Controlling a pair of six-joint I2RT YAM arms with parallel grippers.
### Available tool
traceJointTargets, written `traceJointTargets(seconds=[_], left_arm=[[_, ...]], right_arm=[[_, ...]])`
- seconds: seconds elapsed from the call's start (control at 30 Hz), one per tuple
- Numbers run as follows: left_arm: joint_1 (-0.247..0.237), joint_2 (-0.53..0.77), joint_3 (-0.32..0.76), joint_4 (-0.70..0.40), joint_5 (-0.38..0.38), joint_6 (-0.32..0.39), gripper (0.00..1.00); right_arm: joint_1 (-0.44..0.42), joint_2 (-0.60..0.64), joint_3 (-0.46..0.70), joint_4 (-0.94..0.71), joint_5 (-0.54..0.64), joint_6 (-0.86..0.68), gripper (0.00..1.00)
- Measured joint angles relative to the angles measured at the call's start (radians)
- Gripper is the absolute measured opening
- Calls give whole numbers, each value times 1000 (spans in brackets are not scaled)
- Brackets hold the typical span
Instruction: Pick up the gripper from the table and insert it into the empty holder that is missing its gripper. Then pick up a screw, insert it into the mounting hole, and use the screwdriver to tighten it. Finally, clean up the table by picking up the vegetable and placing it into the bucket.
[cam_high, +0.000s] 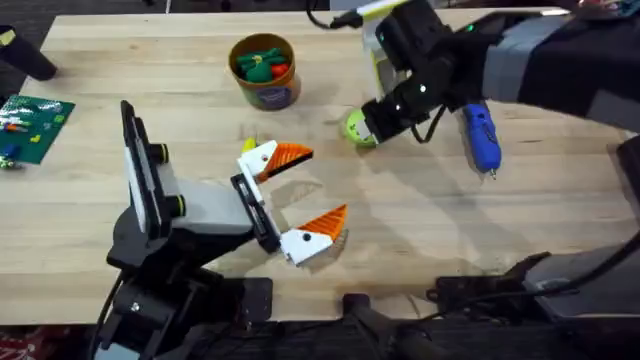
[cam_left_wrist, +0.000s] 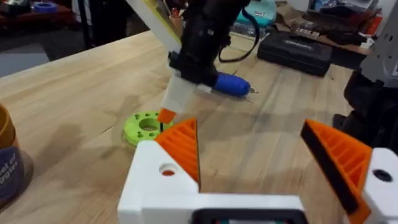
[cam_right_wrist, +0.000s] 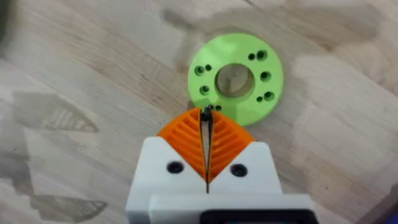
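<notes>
The grey-white holder, with its tall black plate and yellow-green knobs, lies at the lower left. Two white fingers with orange ribbed pads sit on its bracket. They form my left gripper, which is open and holds nothing. My right gripper is shut on a small dark screw, tips down at the rim of a green holed disc. The blue screwdriver lies just right of it. The bucket holds toy vegetables.
A green circuit board lies at the table's left edge, and a black object sits at the far left corner. A black case rests beyond the screwdriver. Bare wood spreads between the holder's fingers and the disc.
</notes>
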Motion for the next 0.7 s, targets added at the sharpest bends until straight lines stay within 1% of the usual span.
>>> traceJointTargets(seconds=[0.2, 0.5, 0.7], left_arm=[[0, 0, 0, 0, 0, 0, 986], [0, 0, 0, 0, 0, 0, 986], [0, 0, 0, 0, 0, 0, 986]], right_arm=[[0, -6, 102, -97, -1, 2, 8], [4, -55, 238, -235, -3, 3, 8], [46, -97, 309, -275, -3, 4, 8]])
